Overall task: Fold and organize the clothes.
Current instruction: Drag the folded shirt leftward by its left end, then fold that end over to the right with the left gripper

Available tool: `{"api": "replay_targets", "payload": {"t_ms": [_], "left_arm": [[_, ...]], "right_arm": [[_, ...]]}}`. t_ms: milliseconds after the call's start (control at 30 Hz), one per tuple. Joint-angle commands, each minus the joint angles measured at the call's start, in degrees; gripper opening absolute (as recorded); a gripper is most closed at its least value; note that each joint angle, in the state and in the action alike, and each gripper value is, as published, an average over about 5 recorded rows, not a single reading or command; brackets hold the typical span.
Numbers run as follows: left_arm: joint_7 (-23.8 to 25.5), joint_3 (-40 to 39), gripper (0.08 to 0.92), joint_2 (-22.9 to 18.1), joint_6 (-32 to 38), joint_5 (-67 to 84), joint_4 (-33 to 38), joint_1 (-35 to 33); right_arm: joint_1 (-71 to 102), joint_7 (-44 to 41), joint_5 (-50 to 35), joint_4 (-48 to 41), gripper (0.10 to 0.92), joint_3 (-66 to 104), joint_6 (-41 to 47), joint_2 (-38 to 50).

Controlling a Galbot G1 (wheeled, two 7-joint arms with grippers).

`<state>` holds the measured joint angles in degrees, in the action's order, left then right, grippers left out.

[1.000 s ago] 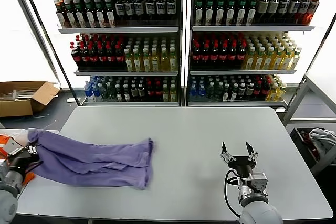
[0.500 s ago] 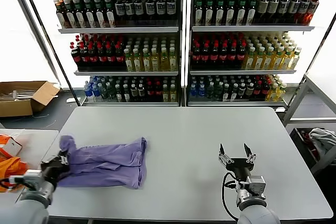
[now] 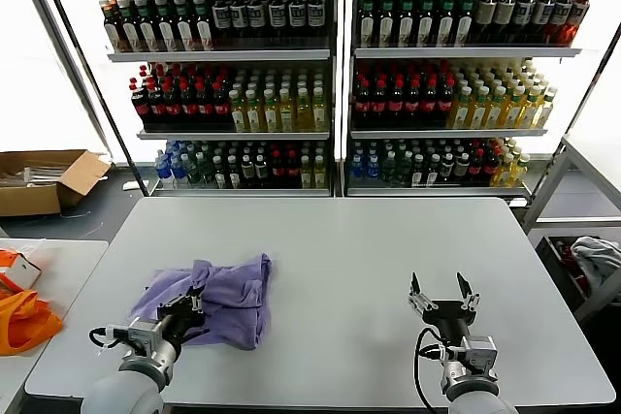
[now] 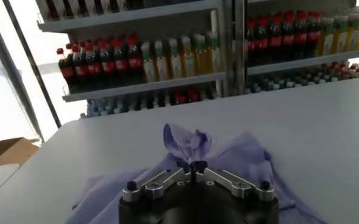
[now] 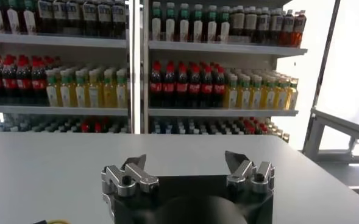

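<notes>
The T-shirt [image 3: 221, 296] is soft, thin, matt lavender cloth, crumpled into loose folds on the bench [image 3: 349, 239], whose pale grey top looks smooth with a faint sheen. The left claw [image 3: 190, 306], pinched on the cloth, and the right claw [image 3: 442, 288], fingers spread, are black matt plastic with dull metal links.

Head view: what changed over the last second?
The left pincer, shut on the lavender T-shirt, dragged its end from the table's left edge toward the middle, bunching the long spread shirt into a compact heap. The right pincer stayed open and parked near the right front; the orange bag stays off to the left.
</notes>
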<state>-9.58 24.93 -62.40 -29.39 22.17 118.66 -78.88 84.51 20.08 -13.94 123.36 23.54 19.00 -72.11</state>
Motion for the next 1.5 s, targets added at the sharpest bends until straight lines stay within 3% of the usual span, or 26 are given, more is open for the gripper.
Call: {"api": "replay_targets", "payload": {"t_ms": [33,933,1200,1367,1500], "left_arm": [[-0.7,-5.8,0.095,-0.4,-1.4,1.0,-0.4,5.1],[-0.6,-11.3,0.106,-5.3,1.1,-0.1,-8.9,8.0],[-3.4,-12.4,0.311,-7.8,1.6,24.9,0.5,5.6],[-5.5,-7.3,0.450,-8.8,4.2,37.1,8.0,5.8],[-5.4,-0.1,0.571,-4.5,4.7,27.3,8.1,5.3]], "right_arm": [[2.1,-0.1,0.6,0.3,0.823,0.7,-0.1,-1.0],[2.2,-0.6,1.0,-1.8,0.823,0.7,-0.6,-1.5],[1.6,-0.6,0.9,-2.1,0.823,0.4,-0.6,-1.4],[0.1,-0.7,0.6,-2.8,0.823,-0.2,-0.6,-1.3],[-1.4,-0.9,0.1,-3.6,0.823,-1.4,-0.7,-1.0]]}}
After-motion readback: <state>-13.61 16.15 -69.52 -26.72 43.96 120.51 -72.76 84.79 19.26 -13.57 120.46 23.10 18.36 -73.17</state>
